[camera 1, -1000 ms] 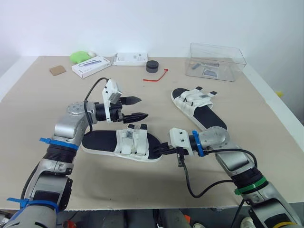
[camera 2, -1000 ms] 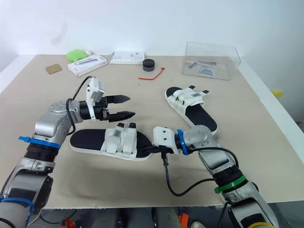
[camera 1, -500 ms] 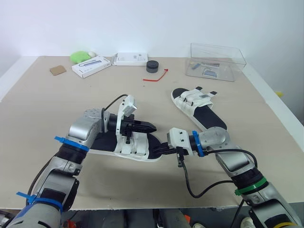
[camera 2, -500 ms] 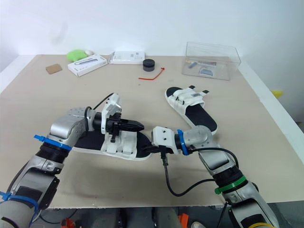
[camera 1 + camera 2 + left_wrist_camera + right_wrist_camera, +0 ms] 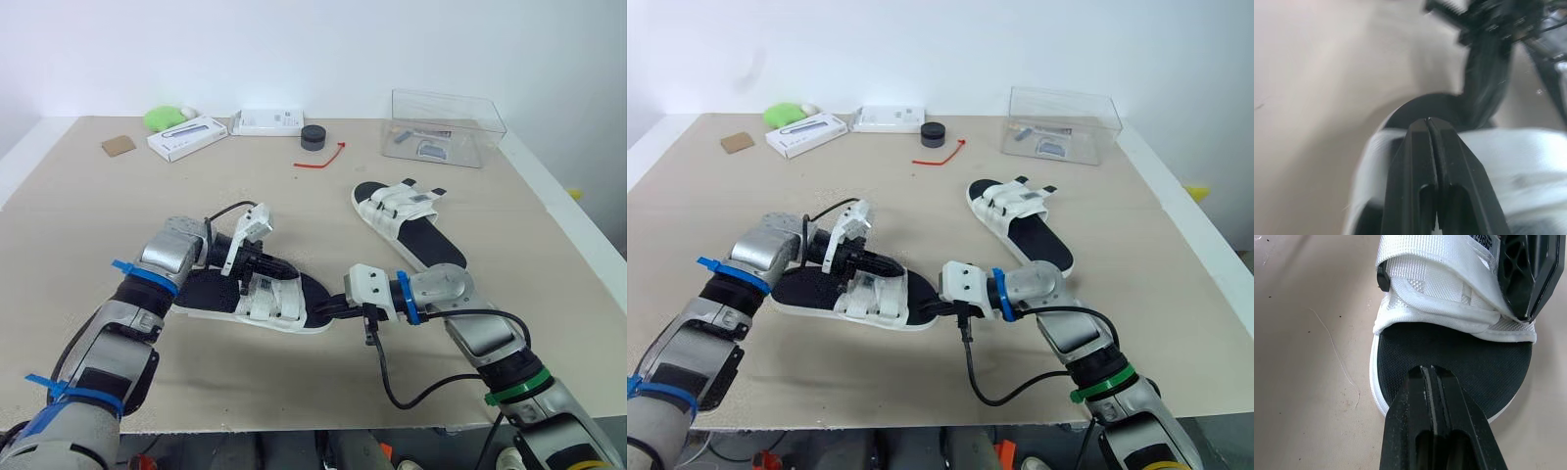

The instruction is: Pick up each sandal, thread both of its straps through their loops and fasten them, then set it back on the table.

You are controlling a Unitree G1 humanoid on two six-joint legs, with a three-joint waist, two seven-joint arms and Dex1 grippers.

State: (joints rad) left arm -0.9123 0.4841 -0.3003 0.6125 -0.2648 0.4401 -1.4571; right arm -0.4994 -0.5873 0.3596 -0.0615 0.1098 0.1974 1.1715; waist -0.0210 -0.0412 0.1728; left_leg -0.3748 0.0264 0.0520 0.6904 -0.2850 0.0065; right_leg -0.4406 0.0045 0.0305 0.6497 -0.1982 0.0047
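The near sandal [image 5: 201, 290], black footbed with white straps [image 5: 1440, 289], lies flat on the table in front of me. My left gripper [image 5: 290, 271] is shut, and its tips rest on top of those straps with nothing seen between the fingers [image 5: 1420, 161]. My right gripper [image 5: 329, 305] is also shut, its tips at the toe end of the same sandal's footbed [image 5: 1449, 352]. The left gripper's black finger [image 5: 1523, 274] presses on the strap near the toe. The second sandal [image 5: 423, 240] lies farther right, apart from both grippers.
A clear plastic box [image 5: 449, 127] stands at the back right. Along the back lie two white boxes [image 5: 188, 137] [image 5: 269, 120], a black round object [image 5: 313, 136], a red tie [image 5: 321, 159], a green object [image 5: 167, 117] and a brown square [image 5: 119, 145].
My left gripper has gone from open to shut and dropped from above the near sandal down onto its straps. The right arm and both sandals have stayed put.
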